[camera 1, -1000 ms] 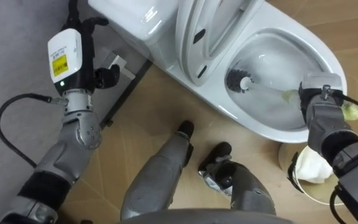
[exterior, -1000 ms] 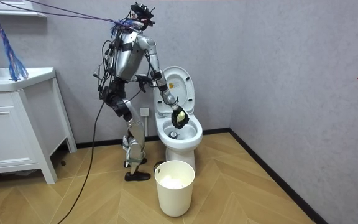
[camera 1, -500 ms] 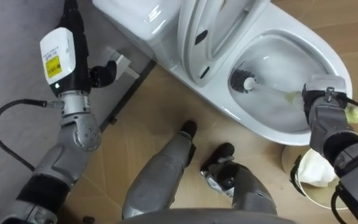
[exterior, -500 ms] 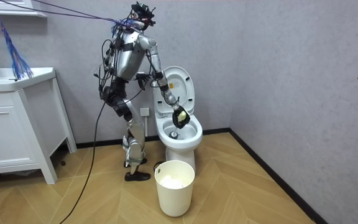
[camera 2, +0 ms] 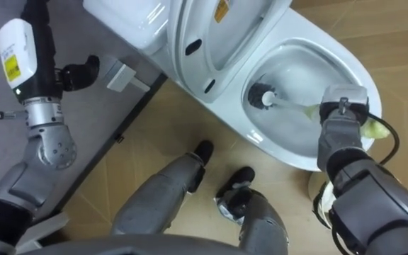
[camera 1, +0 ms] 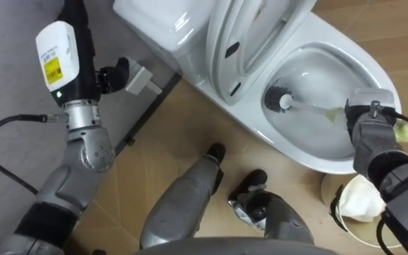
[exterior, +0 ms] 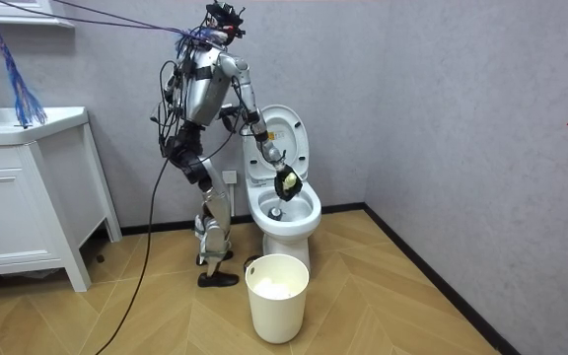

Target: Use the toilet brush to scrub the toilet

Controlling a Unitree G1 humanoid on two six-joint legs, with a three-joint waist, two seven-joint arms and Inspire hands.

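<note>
Toilet [camera 1: 257,131] takes up the one-to-three o'clock part of my view, its lid [camera 1: 236,42] raised against the tank [camera 1: 154,21] at twelve o'clock. In the room view I stand just beside it, with a white cabinet [exterior: 18,207] well apart at nine o'clock and a white bin [exterior: 276,301] on the floor at six o'clock, near the bowl. My right hand [camera 1: 369,131], at three o'clock over the bowl's rim, is closed round the handle of the brush [camera 1: 299,106]. The dark brush head is down inside the bowl. My left hand [exterior: 228,118] is raised near the tank; I cannot tell its state.
</note>
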